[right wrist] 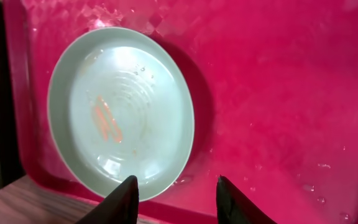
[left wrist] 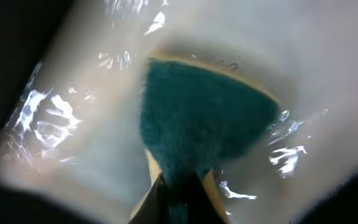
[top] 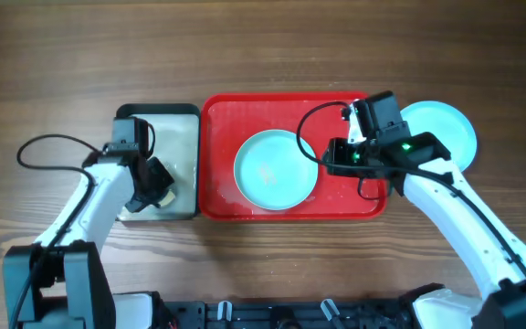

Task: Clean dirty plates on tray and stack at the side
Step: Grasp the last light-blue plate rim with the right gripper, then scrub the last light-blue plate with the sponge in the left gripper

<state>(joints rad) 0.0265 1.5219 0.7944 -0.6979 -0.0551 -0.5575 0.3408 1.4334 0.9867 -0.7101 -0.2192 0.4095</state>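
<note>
Just one orange-smeared pale blue plate point(top: 276, 170) on red tray point(top: 219, 183)

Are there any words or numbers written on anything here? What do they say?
None: no words, numbers or labels can be read in any view.
The red tray, the pale blue plate on it and the green sponge are all plain.
The green dot on the right arm is just a light, not a sign.

I read no text, label or number on anything here (the large red rectangular plastic tray point(top: 217, 183) bears none).
</note>
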